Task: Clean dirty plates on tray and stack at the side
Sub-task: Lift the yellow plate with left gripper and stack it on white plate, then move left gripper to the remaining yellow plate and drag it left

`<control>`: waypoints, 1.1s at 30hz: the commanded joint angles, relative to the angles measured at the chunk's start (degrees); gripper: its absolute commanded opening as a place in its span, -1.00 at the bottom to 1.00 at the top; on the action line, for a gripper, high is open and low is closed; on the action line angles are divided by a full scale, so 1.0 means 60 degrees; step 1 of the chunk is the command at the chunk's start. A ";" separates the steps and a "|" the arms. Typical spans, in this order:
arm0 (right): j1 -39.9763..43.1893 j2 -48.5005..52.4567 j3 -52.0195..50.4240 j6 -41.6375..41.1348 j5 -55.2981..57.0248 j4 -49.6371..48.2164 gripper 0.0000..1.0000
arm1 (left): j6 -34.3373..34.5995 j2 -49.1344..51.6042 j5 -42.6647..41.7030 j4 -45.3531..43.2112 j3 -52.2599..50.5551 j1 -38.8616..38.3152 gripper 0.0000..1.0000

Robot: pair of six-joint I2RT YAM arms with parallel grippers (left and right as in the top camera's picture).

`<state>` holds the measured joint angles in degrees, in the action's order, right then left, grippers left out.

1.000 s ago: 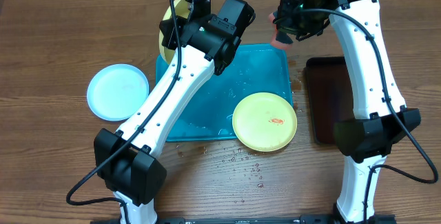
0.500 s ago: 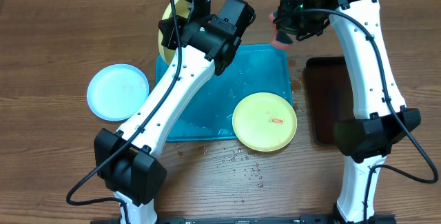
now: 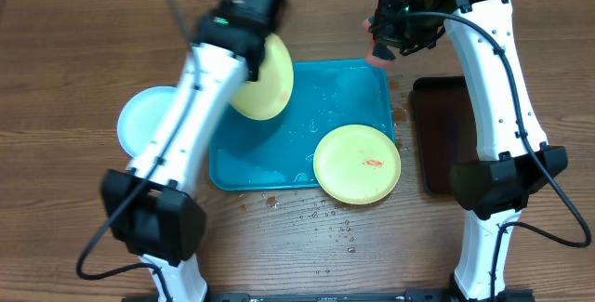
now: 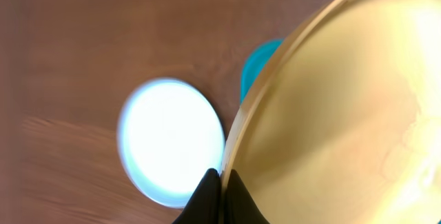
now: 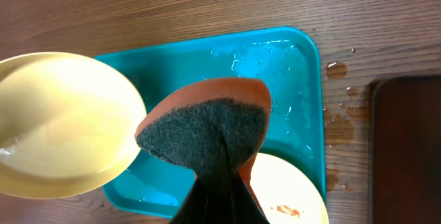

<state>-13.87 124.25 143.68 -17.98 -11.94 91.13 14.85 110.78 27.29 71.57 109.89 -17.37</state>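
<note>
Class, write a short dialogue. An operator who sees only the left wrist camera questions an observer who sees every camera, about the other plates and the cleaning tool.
Operator: Besides my held plate, is another on the tray?
Observer: Yes, a second yellow plate lies at the tray's near right corner, overhanging its edge.
Operator: Where is the sponge?
Observer: The right gripper is clamped on it, about over the tray's far right corner.
</note>
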 commanded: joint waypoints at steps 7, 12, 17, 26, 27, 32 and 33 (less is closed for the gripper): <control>0.0036 -0.0117 0.0182 0.0036 0.0051 -0.0022 -0.93 | 0.0066 -0.0302 -0.4441 0.0353 0.0026 0.3300 -0.91; 0.0036 -0.0117 0.0182 0.0036 0.0051 -0.0026 -0.93 | 0.0106 -0.0302 -0.5355 0.0044 -0.0754 0.5089 -0.91; 0.0011 -0.0117 0.0182 0.0036 0.0040 -0.0018 -0.93 | 0.0353 -0.0302 -0.5679 -0.0885 -0.1894 0.6750 -0.91; 0.0011 -0.0117 0.0182 0.0033 0.0044 -0.0073 -0.93 | 0.0390 -0.0299 -0.6073 -0.3042 -0.4113 0.7894 -0.92; 0.0011 -0.0117 0.0182 0.0036 0.0044 -0.0102 -0.93 | 0.0390 -0.0299 -0.6065 -0.3275 -0.4331 0.7868 -0.91; 0.0011 -0.0117 0.0182 0.0036 -0.0022 -0.0164 -0.93 | 0.0393 -0.0295 -0.5727 -0.3810 -0.5016 0.7701 -0.91; 0.0011 -0.0117 0.0182 0.0036 -0.0022 -0.0160 -0.93 | 0.0390 -0.0295 -0.5719 -0.3847 -0.5078 0.7701 -0.88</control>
<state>-13.87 124.25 143.68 -17.98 -11.79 90.61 16.58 110.59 -6.87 49.23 80.86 29.39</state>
